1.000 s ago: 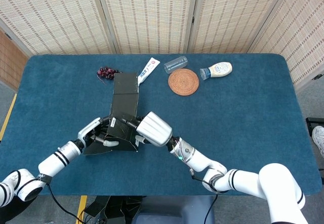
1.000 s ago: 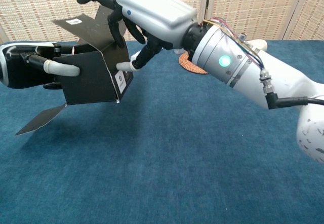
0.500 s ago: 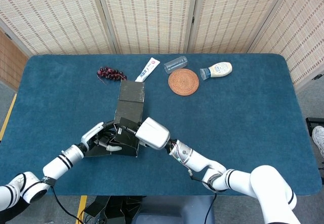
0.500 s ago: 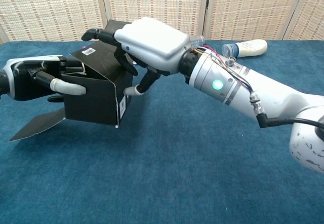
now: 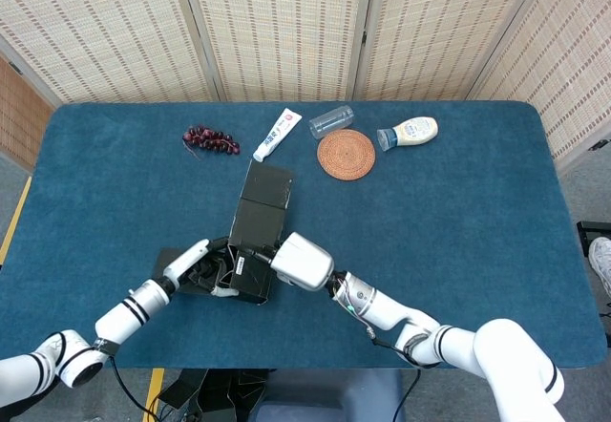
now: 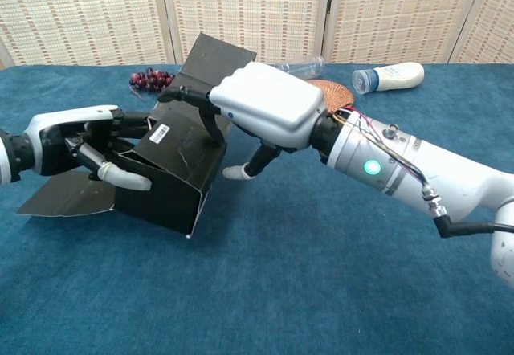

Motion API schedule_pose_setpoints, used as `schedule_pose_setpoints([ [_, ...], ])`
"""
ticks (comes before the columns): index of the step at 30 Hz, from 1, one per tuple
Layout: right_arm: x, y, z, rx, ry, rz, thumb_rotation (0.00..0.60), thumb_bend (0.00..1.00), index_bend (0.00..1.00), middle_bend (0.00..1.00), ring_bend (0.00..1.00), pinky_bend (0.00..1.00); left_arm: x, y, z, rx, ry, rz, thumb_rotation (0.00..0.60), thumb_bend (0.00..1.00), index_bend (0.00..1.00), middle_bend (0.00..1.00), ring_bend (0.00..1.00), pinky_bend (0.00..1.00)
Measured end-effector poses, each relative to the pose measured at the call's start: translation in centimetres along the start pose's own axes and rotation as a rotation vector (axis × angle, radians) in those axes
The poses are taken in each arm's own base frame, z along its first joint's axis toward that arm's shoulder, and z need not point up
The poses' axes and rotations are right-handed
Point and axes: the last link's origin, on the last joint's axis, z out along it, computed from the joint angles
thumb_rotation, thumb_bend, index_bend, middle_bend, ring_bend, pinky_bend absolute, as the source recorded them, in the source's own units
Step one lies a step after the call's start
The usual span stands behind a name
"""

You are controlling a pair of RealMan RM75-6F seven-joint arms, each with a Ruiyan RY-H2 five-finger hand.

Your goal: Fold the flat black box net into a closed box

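On blue felt table (image 5: pixel 458 193): matte black box net (image 6: pixel 173 174), half-folded.

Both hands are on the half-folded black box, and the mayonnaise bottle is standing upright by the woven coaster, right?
Not quite. The mayonnaise bottle lies on its side beside the woven coaster, as the head view shows. Both the left hand and right hand are on the black box.

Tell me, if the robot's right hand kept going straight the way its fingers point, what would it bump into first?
Probably the black box itself: the right hand already has its fingers on the box's top panel. Beyond the box waits the left hand, though depth is hard to judge.
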Motion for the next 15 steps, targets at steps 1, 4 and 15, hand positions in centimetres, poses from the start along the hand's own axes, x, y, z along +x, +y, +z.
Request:
schedule_pose_setpoints([
  [1,-0.1,0.0,-0.1,-0.001,-0.005,-0.002,0.6,0.16,0.1,0.24,0.74,1.0,-0.2,-0.1,0.1,0.0,0.0,0.011,0.6,0.09,0.25,0.26,0.57,0.88],
  [4,-0.7,0.0,-0.2,-0.002,-0.022,-0.008,0.6,0.16,0.1,0.24,0.74,1.0,-0.9,-0.5,0.6,0.012,0.002,0.021,0.6,0.09,0.25,0.26,0.54,0.88],
  [15,-2.4,-0.6,0.5,0.038,-0.062,-0.038,0.6,0.18,0.1,0.25,0.74,1.0,-0.8,-1.9,0.5,0.06,0.016,0.013,0.6,0.09,0.25,0.26,0.41,0.77],
])
